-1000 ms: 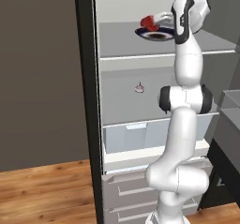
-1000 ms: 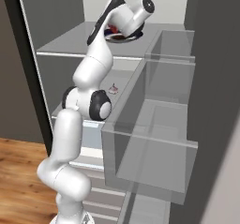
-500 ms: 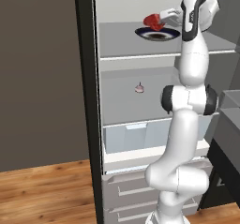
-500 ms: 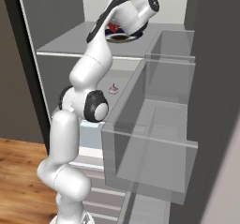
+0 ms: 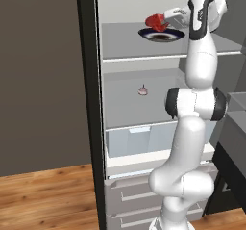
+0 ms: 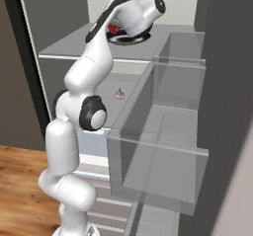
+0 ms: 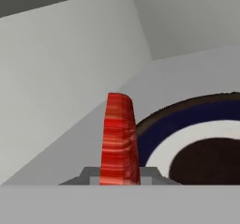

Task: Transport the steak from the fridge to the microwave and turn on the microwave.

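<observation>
You see the gripper (image 5: 163, 19) clenched on the steak (image 5: 155, 22), which stands on edge between its fingertips, lifted just above the dark round plate (image 5: 166, 34) on the fridge (image 5: 144, 51) shelf.

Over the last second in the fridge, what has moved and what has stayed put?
The gripper, shut on the steak, has lifted it off the dark plate, up and slightly toward the fridge's open front. The plate stays on the top shelf, and the small pink item on the shelf below is unmoved.
</observation>
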Robot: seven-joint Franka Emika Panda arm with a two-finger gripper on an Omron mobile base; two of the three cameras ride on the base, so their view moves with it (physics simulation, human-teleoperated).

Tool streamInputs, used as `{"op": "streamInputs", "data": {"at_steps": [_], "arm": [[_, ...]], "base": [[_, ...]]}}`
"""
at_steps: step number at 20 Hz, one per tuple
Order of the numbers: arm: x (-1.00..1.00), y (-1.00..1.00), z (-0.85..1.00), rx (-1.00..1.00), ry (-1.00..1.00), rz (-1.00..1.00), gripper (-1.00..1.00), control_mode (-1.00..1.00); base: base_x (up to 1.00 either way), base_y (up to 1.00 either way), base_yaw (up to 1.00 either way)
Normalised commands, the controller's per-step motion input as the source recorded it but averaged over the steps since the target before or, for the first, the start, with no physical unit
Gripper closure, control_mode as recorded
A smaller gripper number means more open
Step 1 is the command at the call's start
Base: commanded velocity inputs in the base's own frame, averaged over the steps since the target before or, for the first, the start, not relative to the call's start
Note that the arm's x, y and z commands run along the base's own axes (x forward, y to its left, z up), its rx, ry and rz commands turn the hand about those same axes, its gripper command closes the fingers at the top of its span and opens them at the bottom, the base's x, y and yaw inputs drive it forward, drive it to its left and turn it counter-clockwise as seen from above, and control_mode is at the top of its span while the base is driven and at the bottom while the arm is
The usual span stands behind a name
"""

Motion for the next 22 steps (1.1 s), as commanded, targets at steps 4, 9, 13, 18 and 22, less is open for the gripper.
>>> {"op": "streamInputs", "data": {"at_steps": [4,9,13,18,22], "arm": [[-0.36,0.21,-0.01,0.04,0.0,0.0,1.0,-1.0],[-0.26,0.09,0.0,0.05,0.0,0.0,1.0,-1.0],[-0.38,0.14,0.0,0.06,0.0,0.0,1.0,-1.0],[-0.44,0.17,0.0,0.04,0.0,0.0,1.0,-1.0],[-0.49,0.14,0.09,0.04,0.0,0.0,1.0,-1.0]], "base": [[0.0,0.0,0.0],[0.0,0.0,0.0],[0.0,0.0,0.0],[0.0,0.0,0.0],[0.0,0.0,0.0]]}}
